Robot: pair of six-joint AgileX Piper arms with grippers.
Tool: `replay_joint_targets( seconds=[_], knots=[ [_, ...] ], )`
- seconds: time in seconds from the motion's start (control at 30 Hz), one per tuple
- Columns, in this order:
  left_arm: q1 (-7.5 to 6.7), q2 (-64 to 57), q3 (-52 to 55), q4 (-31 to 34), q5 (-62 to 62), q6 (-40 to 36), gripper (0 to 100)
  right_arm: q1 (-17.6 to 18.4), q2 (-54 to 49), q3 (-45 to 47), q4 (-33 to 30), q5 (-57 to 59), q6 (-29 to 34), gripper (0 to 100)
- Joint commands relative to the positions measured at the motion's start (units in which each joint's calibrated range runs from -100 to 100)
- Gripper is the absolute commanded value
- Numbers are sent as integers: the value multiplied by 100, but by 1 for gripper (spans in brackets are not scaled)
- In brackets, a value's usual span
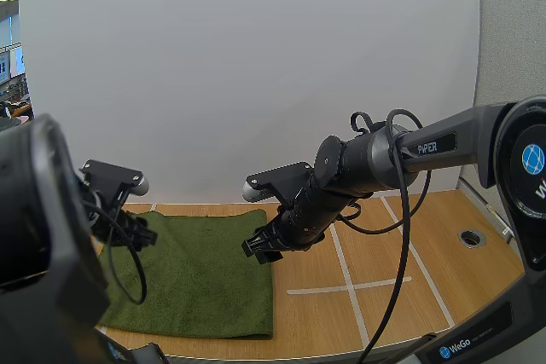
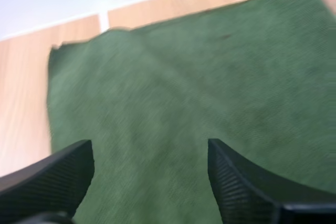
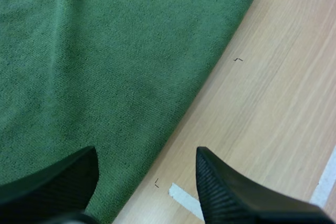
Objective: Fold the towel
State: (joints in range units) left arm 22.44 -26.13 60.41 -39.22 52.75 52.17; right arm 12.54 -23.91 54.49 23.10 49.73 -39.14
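A dark green towel (image 1: 200,274) lies flat on the wooden table (image 1: 384,262), left of centre. My left gripper (image 1: 141,234) hangs over the towel's left part; in the left wrist view its fingers (image 2: 58,177) stand wide apart above the green cloth (image 2: 184,93), nothing between them. My right gripper (image 1: 260,249) hovers over the towel's right edge. The right wrist view has its fingers (image 3: 231,192) spread apart, straddling that edge of the towel (image 3: 94,66), with bare wood under one finger.
White tape lines (image 1: 345,283) cross the table right of the towel. A round hole (image 1: 471,237) sits in the table at the far right. A white wall (image 1: 256,66) closes off the back.
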Motion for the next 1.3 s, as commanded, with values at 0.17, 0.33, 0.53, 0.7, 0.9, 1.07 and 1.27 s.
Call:
replay_joint_targets(
  seconds=[0.17, 0.33, 0.53, 0.7, 0.9, 1.07, 1.27],
  knots=[
    [-1313, 7, -161, 595, -825, -1409, 98, -16, 48, -36, 61, -590, -1, 89],
    [-1516, 7, -416, 987, -316, -2028, 98, -186, 330, -92, 195, -741, -11, 89],
    [-1541, -139, -577, 953, 458, -2199, 98, -495, 837, -286, 1175, -747, -794, 89],
    [-1541, -655, -577, 953, 829, -2301, 98, -550, 1196, -286, 2104, -649, -1615, 89],
    [-1541, -1447, -577, 979, 1053, -2502, 98, -550, 1422, -318, 2429, -649, -1952, 89],
    [-1541, -1809, -577, 991, 1107, -2674, 98, -550, 1639, -329, 2553, -671, -2091, 89],
    [-1541, -2060, -577, 1018, 1450, -2815, 95, -550, 2106, -329, 3080, -654, -2605, 89]
  ],
)
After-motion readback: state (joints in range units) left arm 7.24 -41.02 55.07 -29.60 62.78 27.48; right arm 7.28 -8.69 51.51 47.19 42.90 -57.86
